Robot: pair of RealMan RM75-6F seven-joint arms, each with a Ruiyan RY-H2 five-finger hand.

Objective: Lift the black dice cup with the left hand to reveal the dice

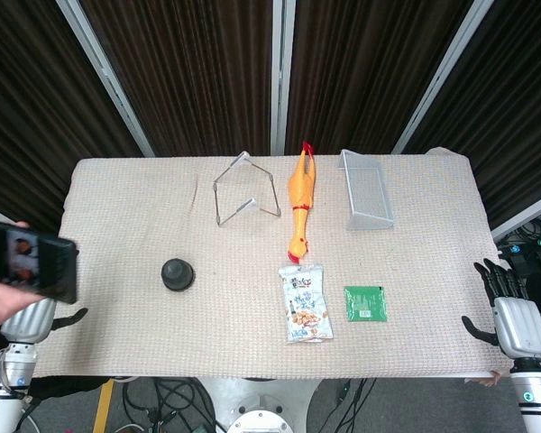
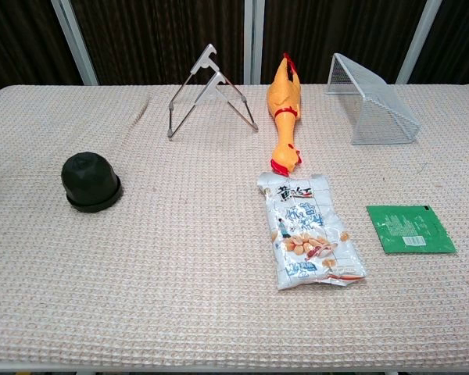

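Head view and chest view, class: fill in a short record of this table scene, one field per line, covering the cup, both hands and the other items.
cup: black dice cup, mouth down on the table's left side, untouched
left hand: left hand at table edge, mostly hidden
right hand: right hand open, fingers spread
centre: rubber chicken, snack packet
right: green sachet, wire basket
back: metal stand

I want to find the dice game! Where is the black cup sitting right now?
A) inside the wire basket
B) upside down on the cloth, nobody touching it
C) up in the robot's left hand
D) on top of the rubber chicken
B: the black dice cup stands mouth-down on the table cloth, far from the left hand at the table's edge.
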